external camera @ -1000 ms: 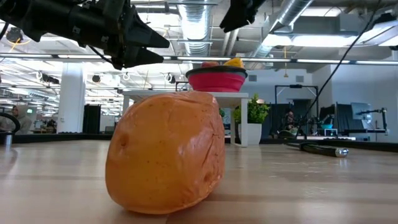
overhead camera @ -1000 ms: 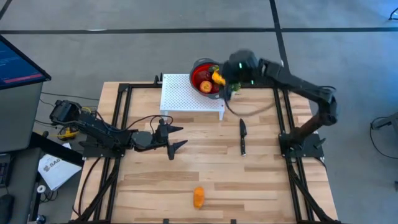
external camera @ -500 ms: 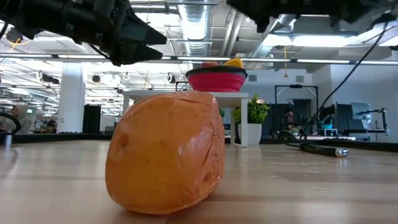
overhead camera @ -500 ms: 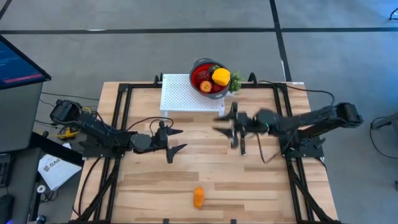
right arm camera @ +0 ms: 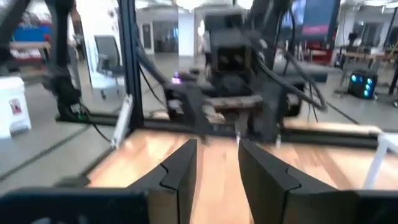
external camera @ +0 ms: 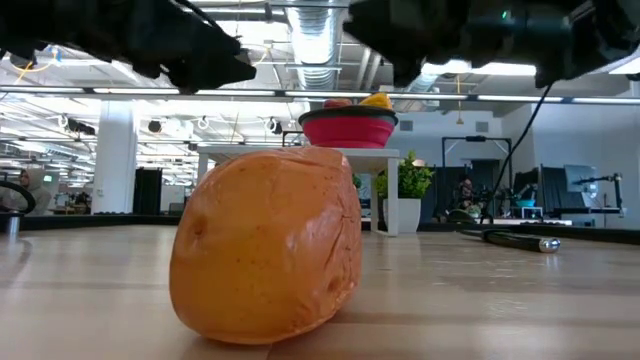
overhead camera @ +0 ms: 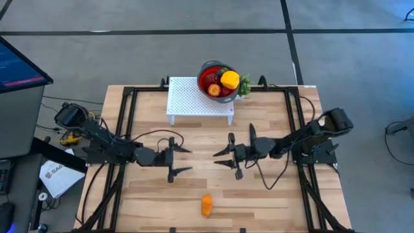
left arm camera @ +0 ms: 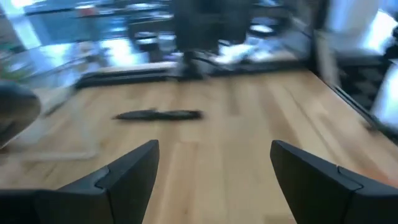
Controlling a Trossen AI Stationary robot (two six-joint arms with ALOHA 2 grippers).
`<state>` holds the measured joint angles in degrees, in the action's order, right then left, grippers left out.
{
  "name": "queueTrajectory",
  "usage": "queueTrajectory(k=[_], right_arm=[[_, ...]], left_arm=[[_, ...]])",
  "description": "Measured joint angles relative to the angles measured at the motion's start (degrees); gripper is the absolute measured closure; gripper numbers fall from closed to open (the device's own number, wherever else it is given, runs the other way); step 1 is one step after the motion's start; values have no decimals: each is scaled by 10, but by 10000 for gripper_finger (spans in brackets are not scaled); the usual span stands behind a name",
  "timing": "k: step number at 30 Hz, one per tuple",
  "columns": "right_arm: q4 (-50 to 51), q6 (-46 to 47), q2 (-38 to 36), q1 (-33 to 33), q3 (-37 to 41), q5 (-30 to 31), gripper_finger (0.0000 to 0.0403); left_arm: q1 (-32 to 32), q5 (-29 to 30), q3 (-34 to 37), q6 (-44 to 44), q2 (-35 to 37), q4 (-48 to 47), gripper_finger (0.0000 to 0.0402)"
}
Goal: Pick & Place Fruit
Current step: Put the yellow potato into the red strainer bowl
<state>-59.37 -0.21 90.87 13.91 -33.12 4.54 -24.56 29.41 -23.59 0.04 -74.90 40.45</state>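
One orange fruit lies on its side on the wooden table near the front edge. A yellow fruit and red pieces sit in the red bowl, which stands on the white perforated stand at the back. My left gripper hovers level, open and empty, left of the table's middle. My right gripper faces it from the right, level, open by a narrow gap, nothing between its fingers. Both stand farther from the front edge than the orange fruit.
A slim black knife lies on the table right of centre, partly under my right arm. Black frame rails run along both sides. Bare wood lies around the orange fruit.
My right gripper has come away from above the bowl, dropped and swung toward the table's middle and near side, tipping from pointing down to level; its fingers stand closer together. My left gripper has swung a little toward the near edge. The fruits have kept still.
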Motion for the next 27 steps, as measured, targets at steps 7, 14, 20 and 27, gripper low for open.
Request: queueTrajectory(k=[7, 14, 20, 27], right_arm=[[1, 43, 32, 1, 10, 3, 265], [4, 113, 9, 38, 47, 2, 216], [0, 184, 19, 97, 62, 27, 203], [-51, 212, 50, 197, 61, 170, 221]], left_arm=[[1, -177, -67, 31, -70, -65, 101], [1, -315, -184, 88, -190, -152, 101], [0, -414, -235, 155, -252, -153, 101], [-11, -434, -293, 221, -335, -153, 83]])
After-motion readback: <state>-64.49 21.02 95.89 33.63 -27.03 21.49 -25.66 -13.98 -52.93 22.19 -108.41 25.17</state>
